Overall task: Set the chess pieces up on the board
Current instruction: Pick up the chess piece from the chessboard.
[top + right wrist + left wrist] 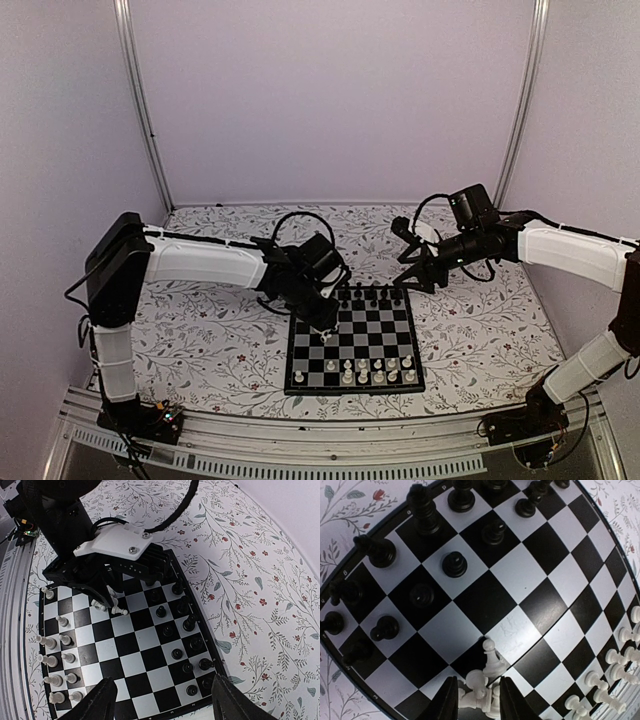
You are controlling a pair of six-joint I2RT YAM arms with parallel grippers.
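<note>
The board [353,338] lies at the table's middle front. Black pieces [372,295] stand on its two far rows, and white pieces [375,370] on its near rows. My left gripper [322,322] hangs low over the board's left side. In the left wrist view its fingers [448,700] close round a small heap of toppled white pieces [479,692], and one white pawn [492,661] leans just ahead of them. My right gripper [418,275] is open and empty, raised above the board's far right corner. The right wrist view shows its fingers [102,700] spread wide over the black pieces [176,654].
The table has a floral cloth [210,340]. White walls and metal posts [140,100] enclose it. A metal rail [300,445] runs along the near edge. In the right wrist view the left arm's white wrist housing [117,542] looms over the board.
</note>
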